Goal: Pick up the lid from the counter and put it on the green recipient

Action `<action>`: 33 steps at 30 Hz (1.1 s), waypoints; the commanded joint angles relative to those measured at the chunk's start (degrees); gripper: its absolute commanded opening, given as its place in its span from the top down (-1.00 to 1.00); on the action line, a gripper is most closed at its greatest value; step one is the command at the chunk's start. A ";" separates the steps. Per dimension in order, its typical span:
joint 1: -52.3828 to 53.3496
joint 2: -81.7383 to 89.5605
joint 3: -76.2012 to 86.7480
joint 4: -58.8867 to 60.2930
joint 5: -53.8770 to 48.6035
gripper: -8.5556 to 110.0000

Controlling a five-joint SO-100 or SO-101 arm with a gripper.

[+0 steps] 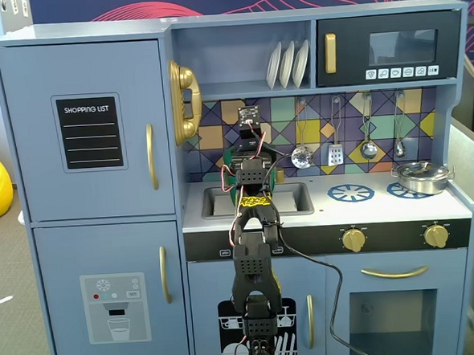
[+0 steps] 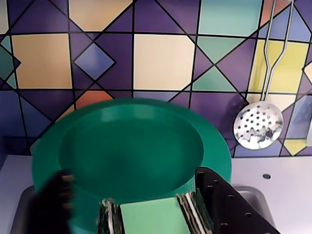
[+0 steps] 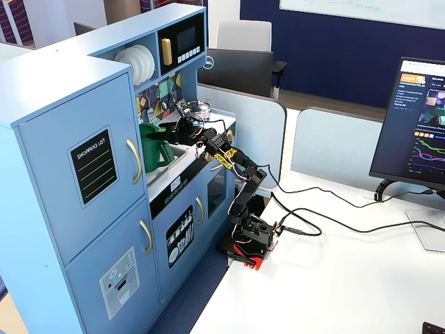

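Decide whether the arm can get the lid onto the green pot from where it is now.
Probably yes. The tool grips the lid by its strap, and in a fixed view the lid hangs close above the pot, with nothing visible between them.

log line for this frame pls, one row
phase: placing | gripper: shut on lid by its strap | lid: tilted, above green pot | seated: cannot tell | silver pot: untouched on burner
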 commanded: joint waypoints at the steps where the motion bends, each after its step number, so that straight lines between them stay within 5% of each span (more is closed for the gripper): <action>1: 0.79 8.61 -3.52 5.01 -2.81 0.30; 8: 1.93 29.88 13.01 25.84 -3.08 0.33; 19: 2.90 51.15 51.06 28.83 2.02 0.45; 26: 0.97 61.70 75.94 32.70 -2.64 0.78; 33: -0.53 67.41 89.21 39.99 1.67 0.75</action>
